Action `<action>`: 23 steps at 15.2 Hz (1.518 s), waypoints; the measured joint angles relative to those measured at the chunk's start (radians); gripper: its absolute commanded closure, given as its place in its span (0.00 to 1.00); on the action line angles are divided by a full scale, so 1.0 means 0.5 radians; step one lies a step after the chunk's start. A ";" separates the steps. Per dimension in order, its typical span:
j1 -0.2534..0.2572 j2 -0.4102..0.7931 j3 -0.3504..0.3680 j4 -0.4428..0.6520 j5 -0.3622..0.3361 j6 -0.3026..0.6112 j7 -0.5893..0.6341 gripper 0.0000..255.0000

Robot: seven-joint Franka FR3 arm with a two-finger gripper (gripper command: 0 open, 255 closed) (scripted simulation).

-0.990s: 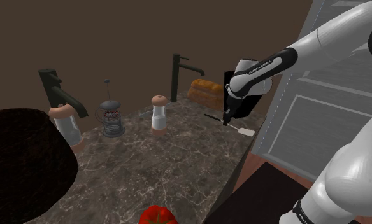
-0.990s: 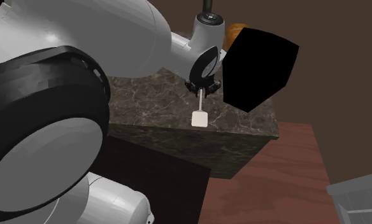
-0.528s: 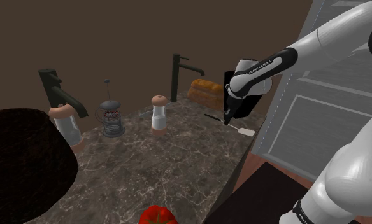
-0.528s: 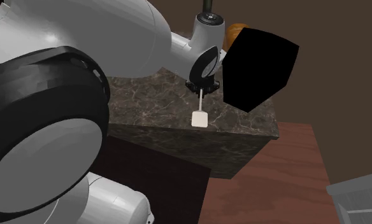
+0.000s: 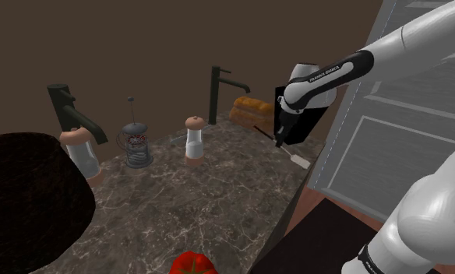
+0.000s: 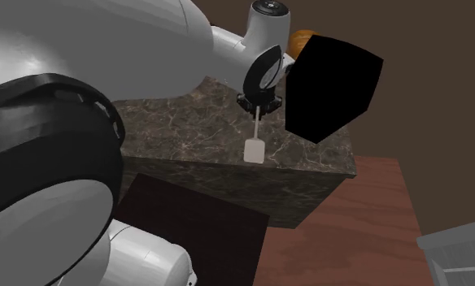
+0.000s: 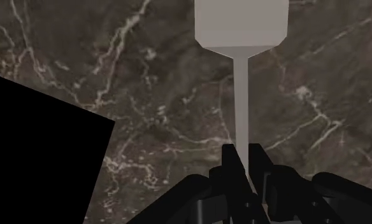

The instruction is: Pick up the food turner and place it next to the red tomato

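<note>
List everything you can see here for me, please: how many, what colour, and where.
food turner: one, whitish, held near the counter's edge
tomato: one, red, counter's near end
counter: one, dark marbled, beneath it all
mills: two, clear with brown tops, on the counter
French press: one, glass and wire, between the mills
faucets: two, dark, along the back
bread loaf: one, orange-brown, beside the box
box: one, black, by the hand
bulky shape: one, dark, shoulder view's left
arm: one, white
hand: one, black, shut on the turner's handle

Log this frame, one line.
tool: shut on turner | turner: hangs blade-down over counter | tomato: far end of counter from turner
</note>
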 measured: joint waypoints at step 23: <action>0.037 -0.376 0.124 0.183 -0.076 -0.550 0.207 1.00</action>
